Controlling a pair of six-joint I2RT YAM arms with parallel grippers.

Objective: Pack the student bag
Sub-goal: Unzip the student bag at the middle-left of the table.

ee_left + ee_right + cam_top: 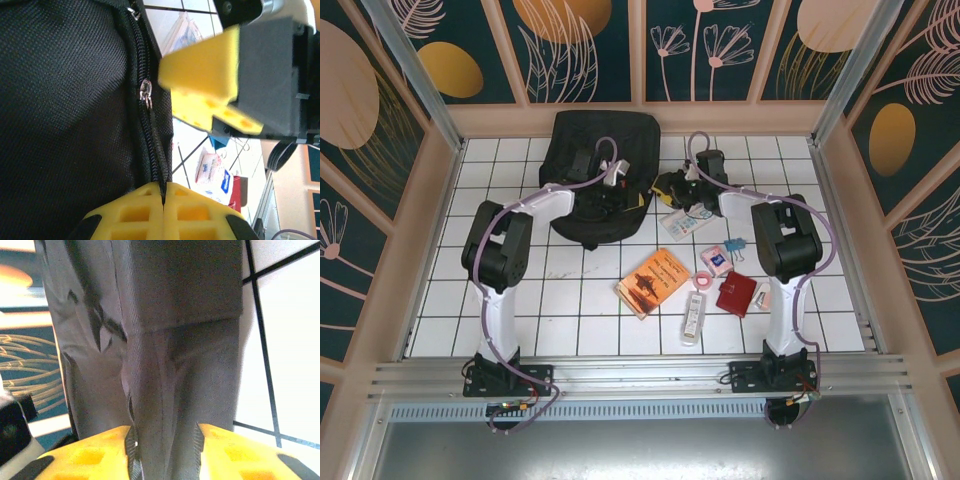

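The student bag (pixel 590 150) is a large black backpack lying at the back of the white tiled table. My left gripper (pixel 623 196) is at its right edge. In the left wrist view that gripper (pixel 163 192) is shut on the black cord of the bag's (pixel 65 110) zipper, with a silver zipper pull (pixel 146 95) just ahead. My right gripper (pixel 672 188) is close by, to the right of the bag. In the right wrist view, this gripper (pixel 165 432) has its jaws apart with a fold of the bag's black fabric (pixel 175 340) between them.
In front of the bag lie an orange book (pixel 653 283), a white tube (pixel 693 315), a dark-red wallet (pixel 736 293), a pink tape roll (pixel 705 281), a tissue pack (pixel 717 260) and a clear packet (pixel 682 222). Wooden walls fence the table.
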